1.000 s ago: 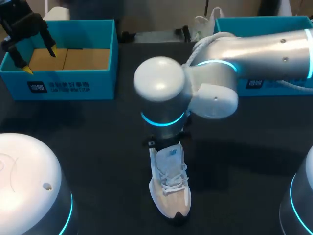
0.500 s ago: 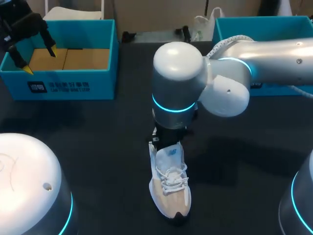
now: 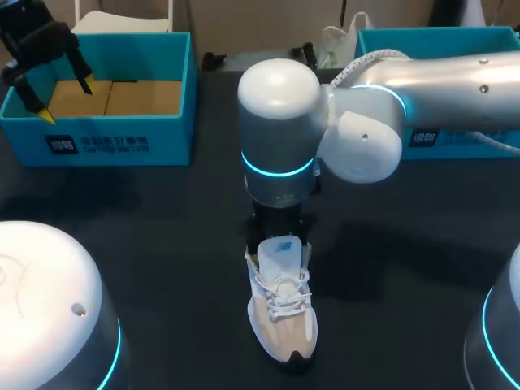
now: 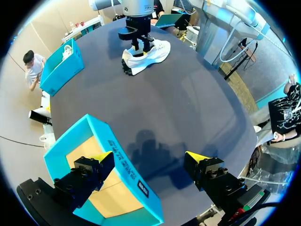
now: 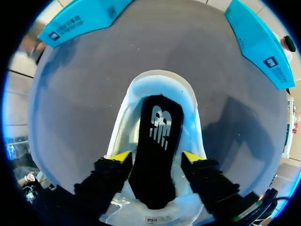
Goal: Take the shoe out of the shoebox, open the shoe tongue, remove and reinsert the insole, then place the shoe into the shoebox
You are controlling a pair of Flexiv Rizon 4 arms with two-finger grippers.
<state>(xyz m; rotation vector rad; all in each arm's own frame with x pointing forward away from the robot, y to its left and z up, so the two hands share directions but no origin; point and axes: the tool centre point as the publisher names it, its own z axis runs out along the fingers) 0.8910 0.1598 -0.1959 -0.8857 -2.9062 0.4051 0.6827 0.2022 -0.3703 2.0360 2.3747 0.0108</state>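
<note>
At mid-tabletop: the white shoe [image 3: 282,317] sits on its sole, out of the box. Its toe points to the robot's side and its heel to the far edge, so the long axis runs near to far.
Right arm [image 3: 280,134]: comes in from the right and drops straight down over the heel end. It is the nearer arm by a long way.
Right jaws: spread, looking down into the shoe's mouth, with one yellow tip [image 5: 121,156] just beside each long edge of the black insole [image 5: 155,141]. Whether the tips touch it can't be made out.
Insole: lies inside the shoe, lengthwise between the tips, so the jaws straddle its width, not its length.
Tongue [image 3: 281,250]: stands up at the mouth, just under the wrist, and looks pulled open.
Step, as a judgement: tongue done, insole not yet out. The lift likely wants a pinch near the insole's heel end and a pull up, clear of the collar.
Left jaws: spread and empty, hanging above the shoebox [image 3: 114,142] at the far left, well apart from the shoe.
Room: bare tabletop [image 3: 162,244] on both sides of the shoe. A second blue box [image 3: 439,41] sits at the far right, behind the right arm.
</note>
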